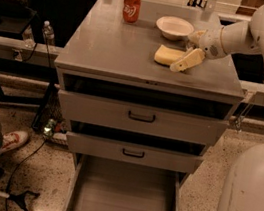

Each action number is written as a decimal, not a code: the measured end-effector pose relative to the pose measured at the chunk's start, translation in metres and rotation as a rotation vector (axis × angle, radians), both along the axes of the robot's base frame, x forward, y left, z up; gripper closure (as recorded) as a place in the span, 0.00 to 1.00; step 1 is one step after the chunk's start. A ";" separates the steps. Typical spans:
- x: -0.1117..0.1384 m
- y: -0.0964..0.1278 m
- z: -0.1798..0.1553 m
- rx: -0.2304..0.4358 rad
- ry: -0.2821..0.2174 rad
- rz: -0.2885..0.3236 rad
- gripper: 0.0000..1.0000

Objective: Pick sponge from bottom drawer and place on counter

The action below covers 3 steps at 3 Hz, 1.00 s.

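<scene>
Grey cabinet in a dim workroom, seen from in front and above. The sponge (166,55) lies flat on the counter (106,47), at the fingers' end of the gripper (184,53), its end touching or just behind the nearer finger. The gripper's fingers stand spread, clenched on nothing, so the sponge's weight appears to rest on the counter alone; the placing step looks done or all but done. The arm reaches in low from the side, which slants the fingers down toward the top.

Just beyond the gripper sits a cream-white bowl (174,27), apart from the sponge. Farther beyond, away from the arm, stands a red can (131,6); its white lettering cannot be made out. Well below the gripper, the bottom drawer (126,198) is pulled fully out with a bare floor, as the pick would require. No other writing is legible.
</scene>
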<state>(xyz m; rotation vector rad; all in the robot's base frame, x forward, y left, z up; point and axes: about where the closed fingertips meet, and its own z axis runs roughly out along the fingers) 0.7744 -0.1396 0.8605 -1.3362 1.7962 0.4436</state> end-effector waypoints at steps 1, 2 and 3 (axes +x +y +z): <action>-0.001 -0.012 0.015 -0.005 -0.052 -0.032 0.00; -0.007 -0.023 0.031 -0.006 -0.109 -0.063 0.00; -0.012 -0.038 0.043 0.000 -0.160 -0.100 0.00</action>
